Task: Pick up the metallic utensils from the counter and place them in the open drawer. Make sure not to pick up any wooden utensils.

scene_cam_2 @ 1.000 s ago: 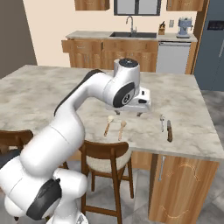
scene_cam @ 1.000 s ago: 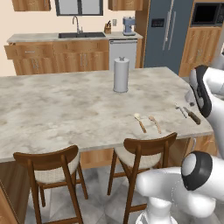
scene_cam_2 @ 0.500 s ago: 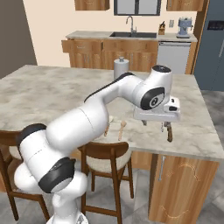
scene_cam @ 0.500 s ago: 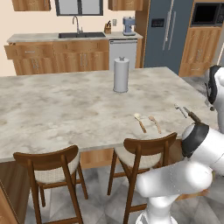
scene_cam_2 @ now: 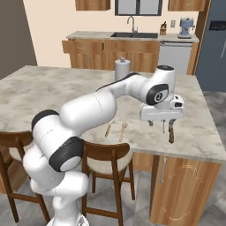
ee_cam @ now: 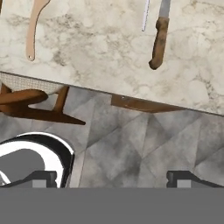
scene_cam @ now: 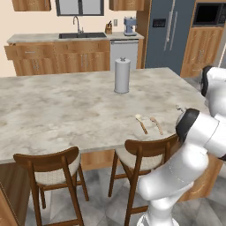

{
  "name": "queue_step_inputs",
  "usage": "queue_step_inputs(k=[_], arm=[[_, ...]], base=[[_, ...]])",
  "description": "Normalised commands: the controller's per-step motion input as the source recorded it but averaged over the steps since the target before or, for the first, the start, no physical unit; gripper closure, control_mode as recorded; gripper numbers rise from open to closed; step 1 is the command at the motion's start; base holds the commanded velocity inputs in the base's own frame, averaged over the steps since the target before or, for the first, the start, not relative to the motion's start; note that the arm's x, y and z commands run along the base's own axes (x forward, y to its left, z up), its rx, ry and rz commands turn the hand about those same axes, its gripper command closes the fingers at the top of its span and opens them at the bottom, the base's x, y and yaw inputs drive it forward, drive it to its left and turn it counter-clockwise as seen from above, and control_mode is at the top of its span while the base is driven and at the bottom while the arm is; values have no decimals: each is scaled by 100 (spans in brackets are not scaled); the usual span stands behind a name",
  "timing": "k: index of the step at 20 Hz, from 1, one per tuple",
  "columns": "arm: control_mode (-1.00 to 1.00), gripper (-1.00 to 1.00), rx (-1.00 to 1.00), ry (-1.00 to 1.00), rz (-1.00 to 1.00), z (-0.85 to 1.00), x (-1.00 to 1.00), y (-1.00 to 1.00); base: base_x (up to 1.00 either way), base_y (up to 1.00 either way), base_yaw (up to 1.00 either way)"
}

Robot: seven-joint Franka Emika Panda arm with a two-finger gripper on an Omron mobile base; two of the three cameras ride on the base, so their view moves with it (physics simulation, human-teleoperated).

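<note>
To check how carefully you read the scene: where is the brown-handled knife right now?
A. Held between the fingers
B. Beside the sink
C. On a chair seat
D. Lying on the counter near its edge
D: the knife lies flat on the marbled counter near its edge, with the gripper open above it.

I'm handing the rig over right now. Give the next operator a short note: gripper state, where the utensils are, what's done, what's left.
Gripper: open, empty, above the counter near its front edge.
Knife, brown handle, and thin silver utensil lie side by side on the counter, next to the gripper.
Wooden spoons lie further left; leave them.
Done: nothing picked or placed yet.
Left: grasp each metal piece and put it in the drawer.
</note>
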Motion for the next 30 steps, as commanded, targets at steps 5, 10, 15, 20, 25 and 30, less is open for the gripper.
queue_step_inputs(k=[5,10,15,20,25,30], arm=[[-100,-100,0,0,2,-18,19,0],[-100,-100,0,0,0,-6,32,0],[-100,-100,0,0,0,-3,43,0],[-100,-100,0,0,0,-7,52,0],[-100,-100,2,0,0,-26,24,-1],[-100,-100,3,0,0,-56,25,-20]], base=[[0,0,0],[0,0,0],[0,0,0],[0,0,0],[0,0,0],[0,0,0]])
